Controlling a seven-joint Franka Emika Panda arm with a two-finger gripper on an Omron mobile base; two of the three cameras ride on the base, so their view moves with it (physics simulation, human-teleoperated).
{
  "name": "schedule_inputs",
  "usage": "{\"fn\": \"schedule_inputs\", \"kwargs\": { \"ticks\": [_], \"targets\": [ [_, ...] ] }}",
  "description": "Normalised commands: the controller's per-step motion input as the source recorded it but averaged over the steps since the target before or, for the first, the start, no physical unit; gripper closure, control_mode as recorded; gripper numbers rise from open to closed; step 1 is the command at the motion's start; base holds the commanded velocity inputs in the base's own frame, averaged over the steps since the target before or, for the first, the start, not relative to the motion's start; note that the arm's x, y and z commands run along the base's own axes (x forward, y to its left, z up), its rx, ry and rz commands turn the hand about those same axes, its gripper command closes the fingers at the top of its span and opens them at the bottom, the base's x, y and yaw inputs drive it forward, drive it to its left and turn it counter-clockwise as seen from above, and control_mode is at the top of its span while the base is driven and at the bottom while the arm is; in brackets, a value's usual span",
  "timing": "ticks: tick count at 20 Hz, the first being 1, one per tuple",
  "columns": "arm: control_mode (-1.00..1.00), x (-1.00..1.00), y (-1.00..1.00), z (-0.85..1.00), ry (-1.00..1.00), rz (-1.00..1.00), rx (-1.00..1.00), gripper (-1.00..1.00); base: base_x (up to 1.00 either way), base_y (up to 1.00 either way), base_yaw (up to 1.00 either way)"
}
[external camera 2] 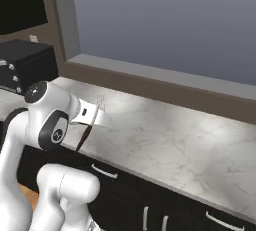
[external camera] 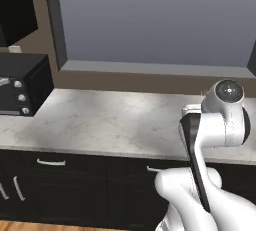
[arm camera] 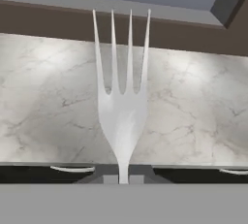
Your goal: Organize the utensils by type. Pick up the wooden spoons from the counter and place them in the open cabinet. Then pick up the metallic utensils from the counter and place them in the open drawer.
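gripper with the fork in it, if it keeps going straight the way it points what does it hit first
The gripper, shut on the fork, points across the counter toward the brown ledge below the window. The fork's tines would probably meet that ledge first, though depth is unclear.

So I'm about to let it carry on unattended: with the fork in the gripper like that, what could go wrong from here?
1. The gripper is shut on the fork low on its neck, so the long tines stick far out and could twist or slip during a swing.
2. The tines point upward, across the way the gripper points; moving forward might knock them.
3. The open drawer isn't in sight here, so a long carry probably lies ahead.
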Motion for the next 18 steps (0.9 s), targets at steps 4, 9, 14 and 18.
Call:
{"fn": "schedule_inputs", "kwargs": {
  "ticks": [4,9,14,18],
  "targets": [
    [1.0,0.0,0.0,0.0,0.0,0.0,0.0,1.0,-0.54,0.0,0.51],
    [1.0,0.0,0.0,0.0,0.0,0.0,0.0,1.0,-0.47,0.01,0.63],
    [1.0,0.0,0.0,0.0,0.0,0.0,0.0,1.0,-0.37,0.04,0.71],
    [1.0,0.0,0.0,0.0,0.0,0.0,0.0,1.0,-0.38,0.0,0.72]
  ]
}}
